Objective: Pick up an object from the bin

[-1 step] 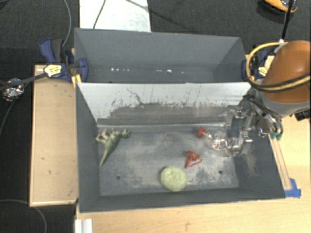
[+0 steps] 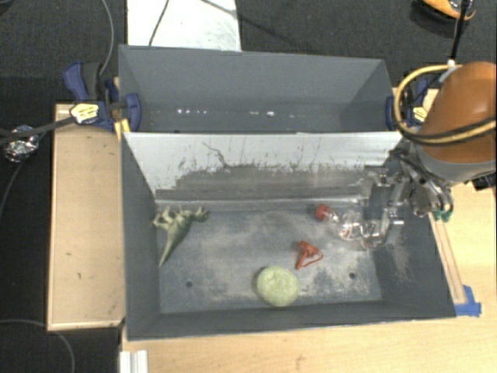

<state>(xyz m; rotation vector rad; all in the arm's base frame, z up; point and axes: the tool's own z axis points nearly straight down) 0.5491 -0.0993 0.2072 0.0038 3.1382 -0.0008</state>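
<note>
Fingers (image 2: 373, 225) at right end of bin (image 2: 256, 169), spread or pressed together I cannot tell; green ball (image 2: 277, 285), red scrap (image 2: 307, 255) inside.

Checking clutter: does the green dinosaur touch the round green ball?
No, the dinosaur lies far left, with bare bin floor between it and the ball.

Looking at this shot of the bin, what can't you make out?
Camera view:
- The bin floor under the end effector is hidden by the end effector itself.
- The small red thing beside it is too small to name.
- The red twisted piece near the green ball is too small to identify.
- The arm is cut off by the right edge.
</note>
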